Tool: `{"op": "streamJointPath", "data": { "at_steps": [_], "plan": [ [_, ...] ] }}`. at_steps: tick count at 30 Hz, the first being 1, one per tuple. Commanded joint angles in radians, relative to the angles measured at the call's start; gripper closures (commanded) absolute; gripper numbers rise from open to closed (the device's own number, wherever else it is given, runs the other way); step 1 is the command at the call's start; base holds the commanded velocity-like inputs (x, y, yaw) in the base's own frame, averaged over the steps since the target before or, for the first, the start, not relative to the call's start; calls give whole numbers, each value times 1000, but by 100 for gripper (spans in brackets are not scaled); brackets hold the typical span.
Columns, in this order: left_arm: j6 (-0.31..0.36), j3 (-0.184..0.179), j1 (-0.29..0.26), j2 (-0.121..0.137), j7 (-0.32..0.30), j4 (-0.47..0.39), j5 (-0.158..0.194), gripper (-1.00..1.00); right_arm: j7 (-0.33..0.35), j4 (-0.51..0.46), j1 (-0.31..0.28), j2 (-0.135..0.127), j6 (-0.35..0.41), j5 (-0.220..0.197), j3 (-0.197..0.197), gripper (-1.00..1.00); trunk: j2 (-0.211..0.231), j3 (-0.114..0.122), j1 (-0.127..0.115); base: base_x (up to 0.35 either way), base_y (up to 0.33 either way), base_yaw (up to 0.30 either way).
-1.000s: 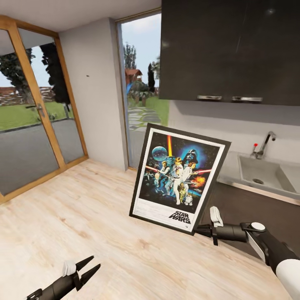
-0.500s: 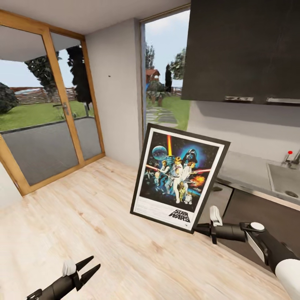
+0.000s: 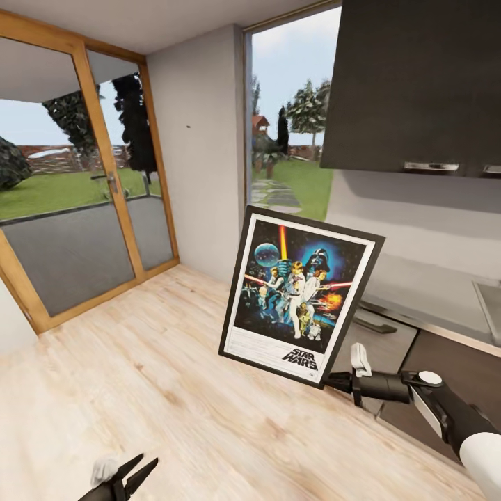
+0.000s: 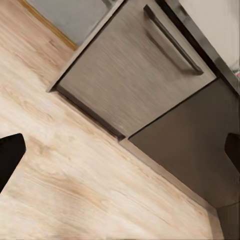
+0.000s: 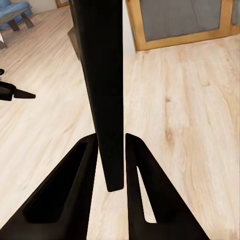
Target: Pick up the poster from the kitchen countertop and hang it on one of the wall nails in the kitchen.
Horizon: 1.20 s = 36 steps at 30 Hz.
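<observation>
poster (image 3: pixel 300 294) tilted, lower corner (frame edge) in right pincer (image 3: pixel 332 381)

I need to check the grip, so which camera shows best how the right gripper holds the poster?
The right wrist view: both fingers clamp the poster edge-on. The head view shows the poster's face, with the right gripper at its lower corner.

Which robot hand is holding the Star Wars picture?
The right gripper: its two black fingers pinch the edge of the poster at its lower corner. The left gripper hangs low over the wooden floor, open and holding nothing.
</observation>
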Motion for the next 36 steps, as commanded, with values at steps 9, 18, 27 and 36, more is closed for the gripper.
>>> {"op": "streamJointPath", "data": {
  "at_steps": [9,18,27,36],
  "plan": [
    [-8,15,84,19,37,12,49,-100,0,2,-2,-2,-8,-7,7,100,-2,-2,1,258,195,0],
    [-7,16,91,26,39,12,79,-100,0,1,-2,-2,-7,-7,7,100,-2,-2,1,313,60,73],
    [-6,16,91,27,60,12,80,-100,-2,0,-2,-2,-7,-6,7,100,-2,-2,1,332,46,269],
    [-6,16,91,27,78,12,80,-100,-46,1,-2,-2,-7,-8,8,100,-2,-2,1,330,154,289]
  ]
}}
